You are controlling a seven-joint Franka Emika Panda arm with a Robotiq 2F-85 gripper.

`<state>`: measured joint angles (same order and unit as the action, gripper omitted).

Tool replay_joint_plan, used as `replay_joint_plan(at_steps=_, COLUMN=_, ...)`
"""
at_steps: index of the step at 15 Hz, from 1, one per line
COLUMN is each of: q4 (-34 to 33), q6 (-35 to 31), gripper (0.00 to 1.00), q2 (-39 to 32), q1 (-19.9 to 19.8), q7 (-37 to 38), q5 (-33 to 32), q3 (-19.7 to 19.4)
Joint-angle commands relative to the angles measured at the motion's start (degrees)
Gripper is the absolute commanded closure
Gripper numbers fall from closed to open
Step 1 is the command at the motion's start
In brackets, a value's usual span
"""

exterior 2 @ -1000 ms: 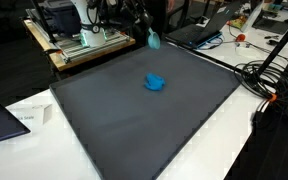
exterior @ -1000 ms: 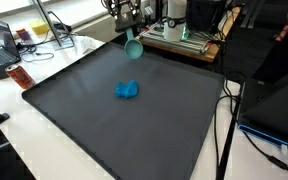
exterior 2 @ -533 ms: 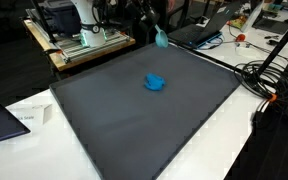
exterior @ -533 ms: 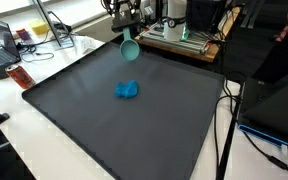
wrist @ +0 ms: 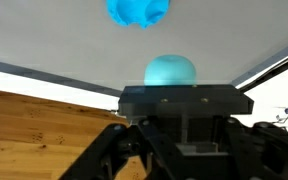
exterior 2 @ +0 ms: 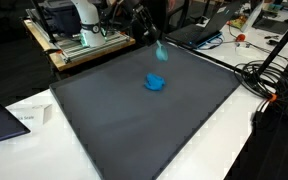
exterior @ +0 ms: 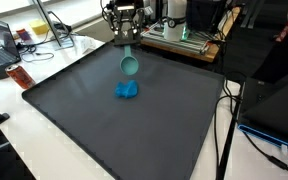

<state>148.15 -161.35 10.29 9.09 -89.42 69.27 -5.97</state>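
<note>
**A:** What lies on the wide dark grey table mat (exterior: 104, 130)?

**B:** Little. The black two-finger gripper (exterior: 126, 45) hangs above the mat's far half. A crumpled bright blue cloth lump (exterior: 127, 91) rests near the centre.

**A:** Which way is the lump from the jaws?

**B:** In an exterior view it sits at six o'clock from the small pale teal plastic cup (exterior: 130, 65), near it but clearly apart. In the wrist view the cup (wrist: 170, 70) is central and the lump (wrist: 139, 10) is at eleven o'clock, ahead of the fingers. The lump shows no clear long axis.

**A:** And the jaws themselves?

**B:** Pinched tight on the cup, which dangles beneath them in the air, touching nothing else
</note>
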Motion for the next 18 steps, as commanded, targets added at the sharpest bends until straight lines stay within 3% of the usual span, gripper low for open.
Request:
replay_joint_plan(at_steps=1, q4=-1.60, q6=-2.40, gripper=0.78, q2=-4.21, q1=0.61, q7=-5.57, q5=3.46, q3=-0.09)
replay_joint_plan(at_steps=9, q4=-2.29, q6=-8.91, gripper=0.78, q2=-10.53, q1=1.00, q7=-4.78, q5=-0.46, q3=2.44)
replay_joint_plan(at_steps=18, q4=-4.65, q6=-9.78, gripper=0.78, q2=-13.55, q1=1.29, q7=-7.14, q5=2.32, q3=4.08)
